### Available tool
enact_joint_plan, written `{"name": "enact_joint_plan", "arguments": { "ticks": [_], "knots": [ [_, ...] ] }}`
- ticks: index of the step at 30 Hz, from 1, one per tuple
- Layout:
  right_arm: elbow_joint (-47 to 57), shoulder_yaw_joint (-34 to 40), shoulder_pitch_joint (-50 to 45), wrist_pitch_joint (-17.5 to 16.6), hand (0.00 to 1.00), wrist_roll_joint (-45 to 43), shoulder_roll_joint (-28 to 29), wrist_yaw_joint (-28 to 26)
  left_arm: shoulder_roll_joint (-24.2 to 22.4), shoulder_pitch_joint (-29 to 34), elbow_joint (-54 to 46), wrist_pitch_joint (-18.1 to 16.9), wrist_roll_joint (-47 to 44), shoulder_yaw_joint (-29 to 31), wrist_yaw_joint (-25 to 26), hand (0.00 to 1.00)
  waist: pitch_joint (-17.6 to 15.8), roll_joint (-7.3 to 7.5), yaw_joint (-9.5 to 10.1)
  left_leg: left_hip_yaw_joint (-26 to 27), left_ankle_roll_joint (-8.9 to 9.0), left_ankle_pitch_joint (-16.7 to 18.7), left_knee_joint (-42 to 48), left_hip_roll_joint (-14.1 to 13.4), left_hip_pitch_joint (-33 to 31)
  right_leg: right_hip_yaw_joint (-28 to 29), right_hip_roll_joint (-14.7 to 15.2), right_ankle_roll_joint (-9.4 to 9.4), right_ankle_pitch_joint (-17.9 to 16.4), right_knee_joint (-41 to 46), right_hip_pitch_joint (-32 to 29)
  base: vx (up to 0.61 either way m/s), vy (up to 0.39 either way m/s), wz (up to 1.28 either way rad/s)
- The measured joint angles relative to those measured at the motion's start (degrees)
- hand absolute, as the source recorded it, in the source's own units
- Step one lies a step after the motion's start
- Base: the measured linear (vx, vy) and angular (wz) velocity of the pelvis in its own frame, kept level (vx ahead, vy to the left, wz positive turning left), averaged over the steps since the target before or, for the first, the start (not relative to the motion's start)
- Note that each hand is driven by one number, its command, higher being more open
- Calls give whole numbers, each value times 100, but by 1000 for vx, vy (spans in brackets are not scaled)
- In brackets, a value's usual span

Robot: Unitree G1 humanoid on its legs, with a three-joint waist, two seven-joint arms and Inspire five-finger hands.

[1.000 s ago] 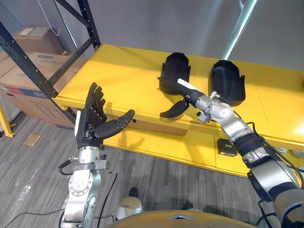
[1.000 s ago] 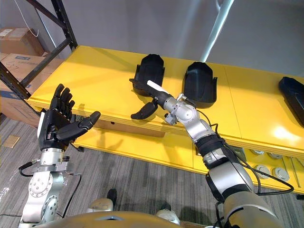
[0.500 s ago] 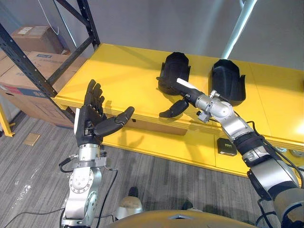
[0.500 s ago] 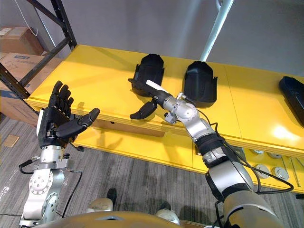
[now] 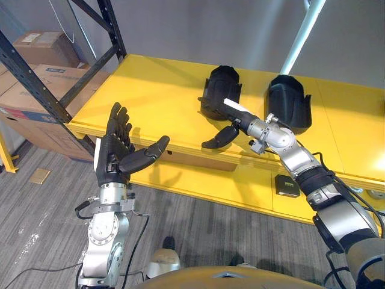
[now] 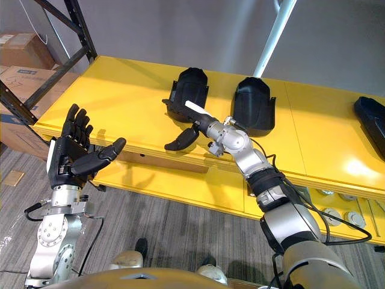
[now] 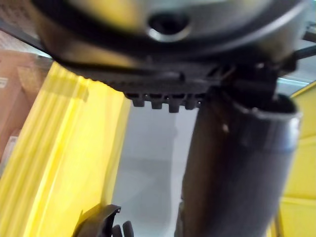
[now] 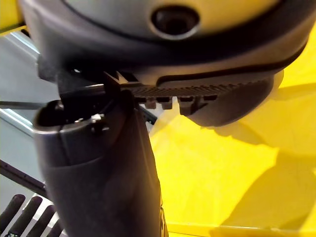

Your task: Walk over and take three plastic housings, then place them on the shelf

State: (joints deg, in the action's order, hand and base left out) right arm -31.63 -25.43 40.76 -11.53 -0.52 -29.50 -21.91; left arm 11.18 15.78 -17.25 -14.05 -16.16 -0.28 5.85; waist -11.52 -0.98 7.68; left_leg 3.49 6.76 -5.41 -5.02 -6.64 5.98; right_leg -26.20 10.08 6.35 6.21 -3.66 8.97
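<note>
While the left hand (image 5: 120, 158) hangs wide open, palm inward, the right hand (image 5: 219, 136) reaches a black plastic housing (image 5: 219, 90) on the yellow table (image 5: 150, 96).
The right hand lies against that housing's near edge, thumb jutting out; whether it grips cannot be told. A second housing (image 5: 289, 102) stands just right of this hand, and a third housing (image 6: 370, 117) lies well apart, farther right. A dark shelf rack (image 5: 36, 84) rises beyond the left hand.
</note>
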Motion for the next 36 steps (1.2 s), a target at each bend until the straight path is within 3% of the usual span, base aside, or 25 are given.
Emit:
{"name": "enact_joint_plan", "arguments": {
  "ticks": [36],
  "knots": [
    [3,-100,181,146,100,-289,0,-284,0,-23,0,20,-1,-1,166,100,-13,-3,-18,171,11,39,16,-5,38,159,-6,6,31,-43,-53,0,0,-2]
  ]
}}
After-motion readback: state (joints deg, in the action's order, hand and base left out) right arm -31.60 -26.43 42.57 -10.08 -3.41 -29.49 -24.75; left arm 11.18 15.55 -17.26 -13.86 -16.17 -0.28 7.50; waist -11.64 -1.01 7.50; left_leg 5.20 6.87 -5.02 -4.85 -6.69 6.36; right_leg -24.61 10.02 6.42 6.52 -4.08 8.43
